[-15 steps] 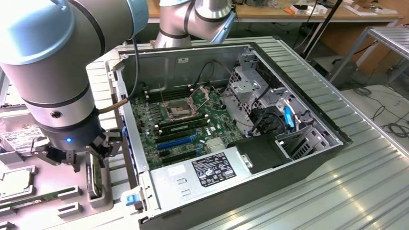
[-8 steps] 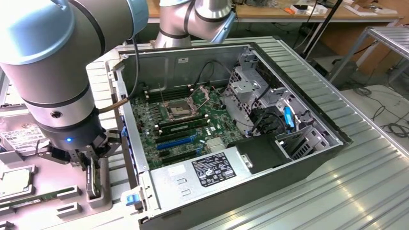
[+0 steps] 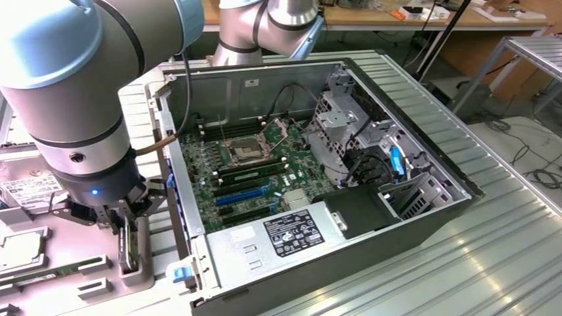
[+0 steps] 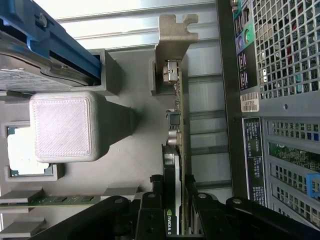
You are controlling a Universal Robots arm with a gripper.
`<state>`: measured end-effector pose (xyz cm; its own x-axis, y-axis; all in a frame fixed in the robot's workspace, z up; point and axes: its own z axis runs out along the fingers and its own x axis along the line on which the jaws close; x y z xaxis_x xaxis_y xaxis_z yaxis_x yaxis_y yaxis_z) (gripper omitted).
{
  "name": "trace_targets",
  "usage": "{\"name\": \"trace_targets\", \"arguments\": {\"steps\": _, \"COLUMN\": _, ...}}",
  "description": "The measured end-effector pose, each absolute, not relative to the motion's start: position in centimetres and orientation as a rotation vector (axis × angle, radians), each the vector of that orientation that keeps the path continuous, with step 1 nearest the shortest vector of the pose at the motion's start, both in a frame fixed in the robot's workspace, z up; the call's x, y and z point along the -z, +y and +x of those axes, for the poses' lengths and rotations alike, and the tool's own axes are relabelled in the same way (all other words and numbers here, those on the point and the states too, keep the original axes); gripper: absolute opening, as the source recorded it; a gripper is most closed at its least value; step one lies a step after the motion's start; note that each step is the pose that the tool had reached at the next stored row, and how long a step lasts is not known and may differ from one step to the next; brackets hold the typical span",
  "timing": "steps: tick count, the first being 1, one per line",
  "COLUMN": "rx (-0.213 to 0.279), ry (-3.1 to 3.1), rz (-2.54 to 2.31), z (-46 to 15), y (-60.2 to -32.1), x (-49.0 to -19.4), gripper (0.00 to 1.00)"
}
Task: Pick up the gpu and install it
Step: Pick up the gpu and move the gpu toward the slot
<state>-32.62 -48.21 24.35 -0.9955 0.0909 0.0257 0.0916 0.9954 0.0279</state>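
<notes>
Ribbed silvery metal tabletop (image 3: pixel 491 250), wooden bench (image 3: pixel 369 16) behind, cables (image 3: pixel 537 175) on grey floor (image 3: pixel 518 128)

Place: a robotics lab set up for computer assembly.
Robot: a thick grey and light-blue jointed robot arm (image 3: pixel 70 85) reaches down over the work surface.
Workpiece: an open black metal desktop computer case (image 3: pixel 435 220) lies on its side, its green motherboard (image 3: pixel 255 164) exposed.
Surface: a ribbed silvery metal table (image 3: pixel 501 263) carries the case.
Parts staging: a grey printed plastic fixture (image 4: pixel 65 125) has slots for components. A thin black gpu with a silvery bracket (image 4: pixel 176 125) stands on edge in one slot, and a narrow green circuit strip (image 4: pixel 55 200) lies in another.
Background: long wooden benches (image 3: pixel 369 16) hold small clutter, and loose black cables (image 3: pixel 537 174) trail on the floor.
</notes>
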Motion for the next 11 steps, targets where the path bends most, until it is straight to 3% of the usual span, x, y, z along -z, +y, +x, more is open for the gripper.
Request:
{"name": "trace_targets", "arguments": {"steps": 7, "rx": 0.046, "ry": -3.114, "rz": -0.144, "z": -32.6, "y": -48.2, "x": -24.7, "gripper": 0.27}}
{"name": "trace_targets", "arguments": {"steps": 11, "rx": 0.046, "ry": -3.113, "rz": -0.147, "z": -32.6, "y": -48.3, "x": -28.1, "gripper": 0.27}}
